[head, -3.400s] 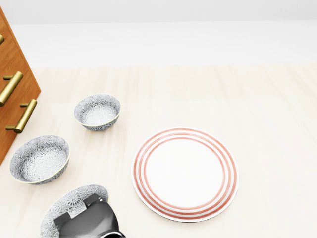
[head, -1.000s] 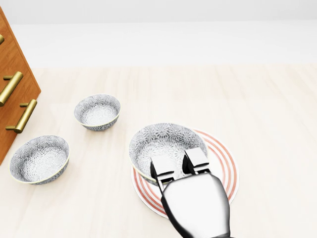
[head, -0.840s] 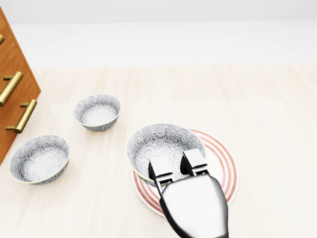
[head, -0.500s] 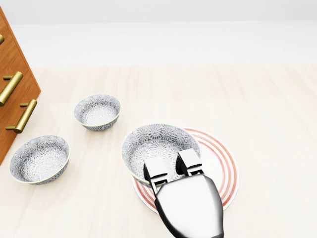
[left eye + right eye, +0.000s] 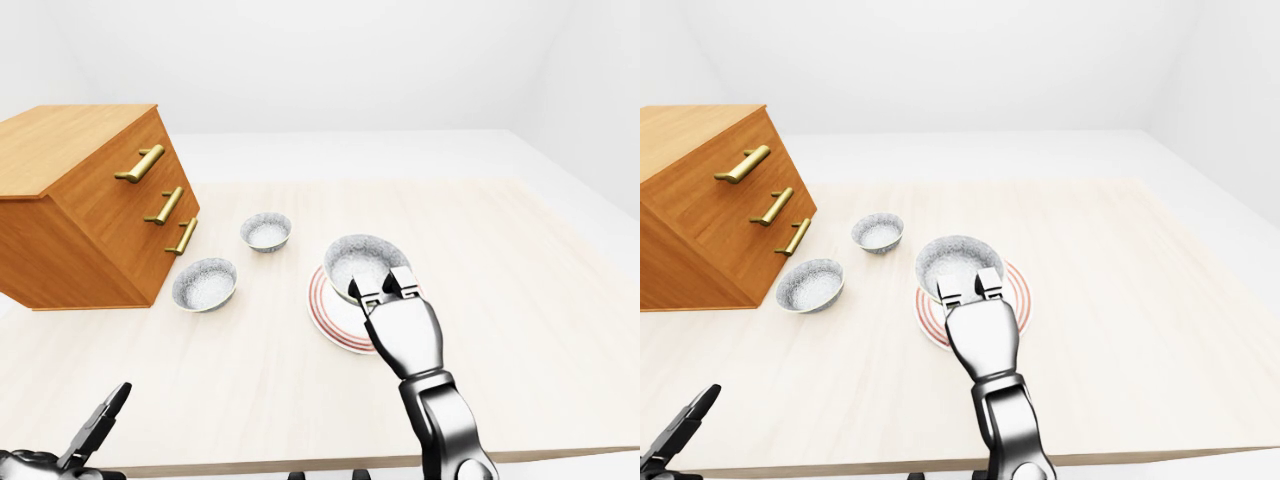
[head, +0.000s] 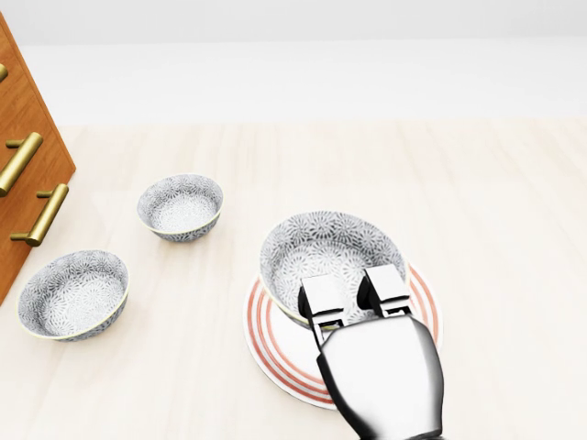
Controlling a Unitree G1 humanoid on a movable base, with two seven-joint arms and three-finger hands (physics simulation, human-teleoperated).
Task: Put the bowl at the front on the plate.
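A grey-patterned bowl hangs over the upper part of the red-ringed white plate in the head view. My right hand is shut on the bowl's near rim, two fingers hooked over the edge into it. Whether the bowl's base touches the plate is hidden by the bowl itself. In the left-eye view my left hand sits low in the bottom left corner, off the table edge, fingers spread and holding nothing.
Two more patterned bowls stand left of the plate: a small one higher up and a wider one lower left. A wooden chest of drawers with brass handles stands at the table's left.
Earliest, the bowl sat at the bottom left, beside the bare plate. Within the last second it was held over the plate's left; now hand and bowl have shifted right and slightly up.
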